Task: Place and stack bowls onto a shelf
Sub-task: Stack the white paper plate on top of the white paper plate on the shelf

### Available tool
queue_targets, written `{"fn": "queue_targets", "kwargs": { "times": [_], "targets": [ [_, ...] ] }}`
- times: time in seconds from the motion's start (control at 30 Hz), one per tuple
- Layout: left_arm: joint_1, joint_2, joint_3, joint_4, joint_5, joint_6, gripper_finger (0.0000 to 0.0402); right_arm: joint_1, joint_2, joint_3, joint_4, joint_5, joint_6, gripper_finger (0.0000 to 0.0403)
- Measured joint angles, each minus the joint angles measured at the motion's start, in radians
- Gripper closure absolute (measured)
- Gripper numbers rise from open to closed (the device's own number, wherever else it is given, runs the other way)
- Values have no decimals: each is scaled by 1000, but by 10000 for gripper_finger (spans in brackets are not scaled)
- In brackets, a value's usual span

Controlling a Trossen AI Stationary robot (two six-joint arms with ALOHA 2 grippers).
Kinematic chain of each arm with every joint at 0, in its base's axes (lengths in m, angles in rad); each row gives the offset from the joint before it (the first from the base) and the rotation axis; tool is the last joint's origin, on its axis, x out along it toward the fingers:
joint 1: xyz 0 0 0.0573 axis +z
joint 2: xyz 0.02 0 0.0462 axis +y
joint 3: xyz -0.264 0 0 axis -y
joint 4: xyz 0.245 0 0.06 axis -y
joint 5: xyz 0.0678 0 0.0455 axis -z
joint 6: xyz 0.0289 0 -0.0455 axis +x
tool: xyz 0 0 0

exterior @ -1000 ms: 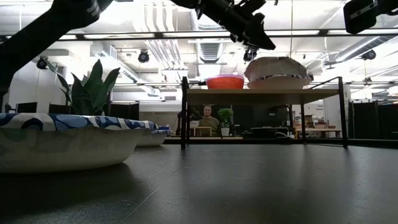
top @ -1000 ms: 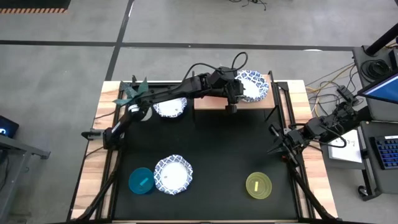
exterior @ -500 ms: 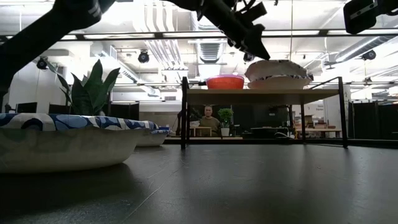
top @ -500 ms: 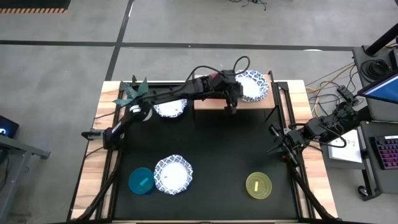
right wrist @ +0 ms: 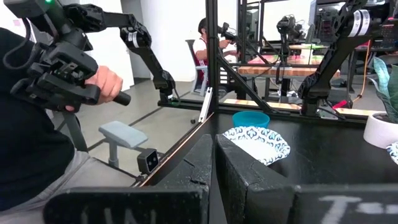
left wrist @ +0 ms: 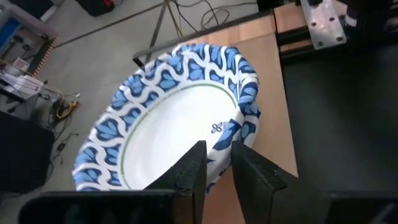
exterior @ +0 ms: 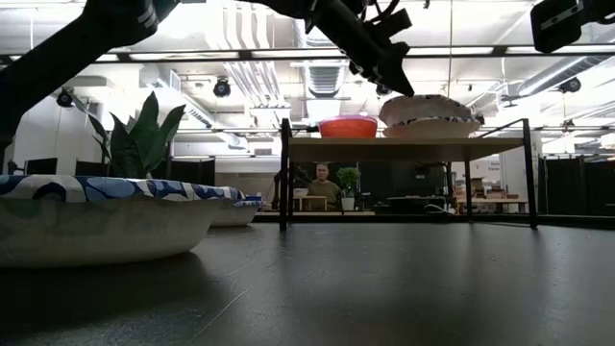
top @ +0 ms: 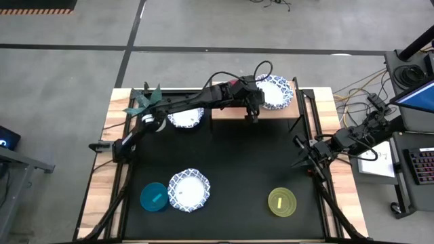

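Observation:
My left gripper (top: pixel 258 97) reaches over the light-wood shelf (top: pixel 234 110) at the table's far side and is shut on a white bowl with a blue patterned rim (top: pixel 276 93). In the low view this bowl (exterior: pixel 430 106) seems to sit on a second white bowl (exterior: pixel 432 129), beside a red bowl (exterior: pixel 348 126) on the shelf (exterior: pixel 404 148). My right gripper (top: pixel 297 143) waits shut and empty at the table's right edge. Another white bowl (top: pixel 185 118) rests on the table at the far left, and a third (top: pixel 188 190) sits near the front. My left gripper pinches the bowl's scalloped rim (left wrist: pixel 222 144) on the side toward the table's left. One finger (left wrist: pixel 194 167) is inside the bowl and the other outside. The fingers slant down from the left. The bowl sits open side up over the shelf, slightly tilted.
A teal bowl (top: pixel 154 196) and a yellow-green bowl (top: pixel 282 202) stand near the front edge. A spiky green plant (top: pixel 144 102) in a white pot stands at the far left. A person (right wrist: pixel 37 124) holding a hand controller shows beyond the table's front side.
My left gripper has gone down toward the shelf with the white bowl, still shut on its rim. The bowl, held higher a second ago, now sits lower over the shelf's right part.

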Motion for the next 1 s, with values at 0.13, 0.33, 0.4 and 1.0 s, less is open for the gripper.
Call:
{"fn": "queue_targets", "kwargs": {
  "times": [0.13, 0.33, 0.4, 1.0],
  "targets": [
    [-4, 6, 0, -13, -1, -1, 345, 0, 0, 0, 0, 0, -1, 394],
    [-10, -22, 0, 18, 0, 6, 345, 0, 0, 0, 0, 0, 0, 394],
    [-2, -30, 2, 28, -9, 7, 345, 0, 0, 0, 0, 0, -1, 394],
    [24, -10, -9, -48, -124, -46, 345, 0, 0, 0, 0, 0, -7, 394]
  ]
}}
